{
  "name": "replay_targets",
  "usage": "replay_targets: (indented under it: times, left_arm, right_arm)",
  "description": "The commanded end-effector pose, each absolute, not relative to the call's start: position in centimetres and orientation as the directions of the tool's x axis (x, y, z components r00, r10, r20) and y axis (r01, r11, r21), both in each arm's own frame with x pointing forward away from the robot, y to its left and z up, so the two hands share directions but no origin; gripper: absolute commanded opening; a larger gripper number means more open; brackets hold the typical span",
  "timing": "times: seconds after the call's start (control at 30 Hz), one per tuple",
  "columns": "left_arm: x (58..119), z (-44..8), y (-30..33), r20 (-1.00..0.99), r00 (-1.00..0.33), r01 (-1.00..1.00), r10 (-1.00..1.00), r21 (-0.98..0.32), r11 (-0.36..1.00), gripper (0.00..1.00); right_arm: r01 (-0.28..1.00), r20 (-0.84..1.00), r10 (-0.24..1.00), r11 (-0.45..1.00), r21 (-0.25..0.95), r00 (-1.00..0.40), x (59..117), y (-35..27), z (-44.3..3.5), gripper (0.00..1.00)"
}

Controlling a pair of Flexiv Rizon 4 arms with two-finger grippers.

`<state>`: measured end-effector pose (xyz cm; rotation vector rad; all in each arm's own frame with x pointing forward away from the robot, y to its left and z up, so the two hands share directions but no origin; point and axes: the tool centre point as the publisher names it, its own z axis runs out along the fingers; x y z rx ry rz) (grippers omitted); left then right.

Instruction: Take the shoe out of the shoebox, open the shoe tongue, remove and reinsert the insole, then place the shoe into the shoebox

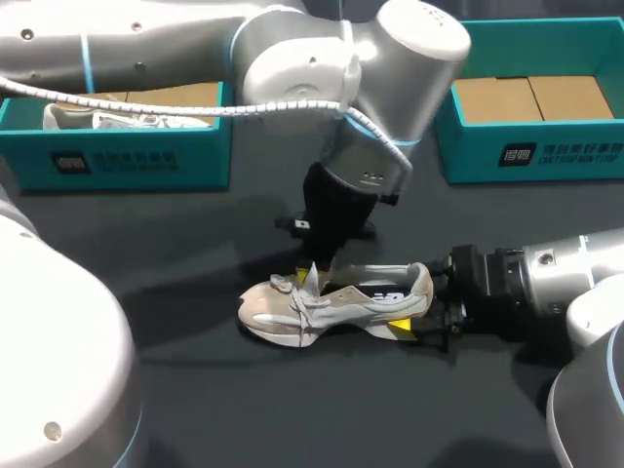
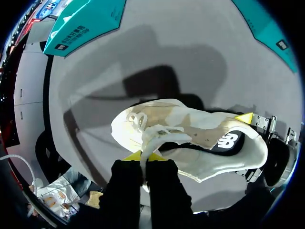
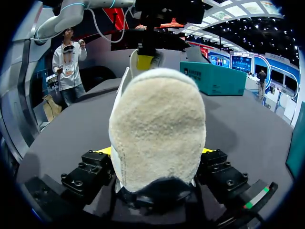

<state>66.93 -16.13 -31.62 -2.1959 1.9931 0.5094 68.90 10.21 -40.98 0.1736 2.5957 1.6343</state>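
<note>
Shoe [image 1: 331, 302] — lies on the table [image 1: 244, 409], heel clamped between the right gripper [image 3: 155, 155] fingers. Left gripper [image 2: 144, 156], directly above the laces [image 1: 304, 298], pinches the tongue [image 2: 162, 136] between its tips. Best drawn upward slowly — heel hold firm, laces unsnagged.

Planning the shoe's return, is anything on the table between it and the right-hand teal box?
Nothing visible lies between the shoe and the right teal box. Only my left arm, jaws pinching its tongue, hangs over it.
</note>
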Motion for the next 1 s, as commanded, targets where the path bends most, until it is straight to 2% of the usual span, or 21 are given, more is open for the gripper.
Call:
replay_targets:
  times: [0.03, 0.6, 0.63, 0.7, 0.77, 0.83, 0.9, 0.97, 1.0]
  left_arm:
    - [65.7, -31.7, -14.1, -0.145, 0.289, -0.951, -0.946, 0.070, -0.301, 0.00]
    - [65.0, -35.3, -11.1, -0.223, 0.311, -0.938, -0.924, 0.088, -0.336, 0.00]
    - [65.0, -35.5, -10.9, -0.230, 0.315, -0.936, -0.921, 0.087, -0.342, 0.03]
    - [65.0, -35.9, -10.5, -0.240, 0.317, -0.934, -0.918, 0.090, -0.346, 0.15]
    - [65.1, -36.1, -10.1, -0.248, 0.323, -0.930, -0.913, 0.095, -0.355, 0.18]
    - [65.0, -36.1, -9.6, -0.252, 0.329, -0.928, -0.910, 0.093, -0.362, 0.28]
    - [65.0, -35.9, -9.1, -0.253, 0.333, -0.925, -0.908, 0.097, -0.366, 0.42]
    - [64.9, -35.6, -8.5, -0.253, 0.333, -0.926, -0.908, 0.097, -0.366, 0.49]
    - [64.8, -35.4, -8.4, -0.253, 0.333, -0.926, -0.908, 0.095, -0.366, 0.57]
  right_arm:
    - [0.060, 0.002, 0.132, 0.433, 0.899, -0.991, 69.0, 10.3, -41.3, 0.00]
    - [0.060, 0.002, 0.132, 0.433, 0.899, -0.991, 69.0, 10.3, -41.3, 0.00]
    - [0.060, 0.002, 0.132, 0.433, 0.899, -0.991, 69.0, 10.3, -41.3, 0.00]
    - [0.060, 0.002, 0.132, 0.433, 0.899, -0.991, 69.0, 10.3, -41.3, 0.00]
    - [0.060, 0.002, 0.132, 0.433, 0.899, -0.991, 69.0, 10.3, -41.3, 0.00]
    - [0.060, 0.002, 0.132, 0.433, 0.899, -0.991, 69.0, 10.3, -41.3, 0.00]
    - [0.060, 0.002, 0.132, 0.433, 0.899, -0.991, 69.0, 10.3, -41.3, 0.00]
    - [0.060, 0.002, 0.132, 0.433, 0.899, -0.991, 69.0, 10.3, -41.3, 0.00]
    - [0.060, 0.002, 0.132, 0.433, 0.899, -0.991, 69.0, 10.3, -41.3, 0.00]
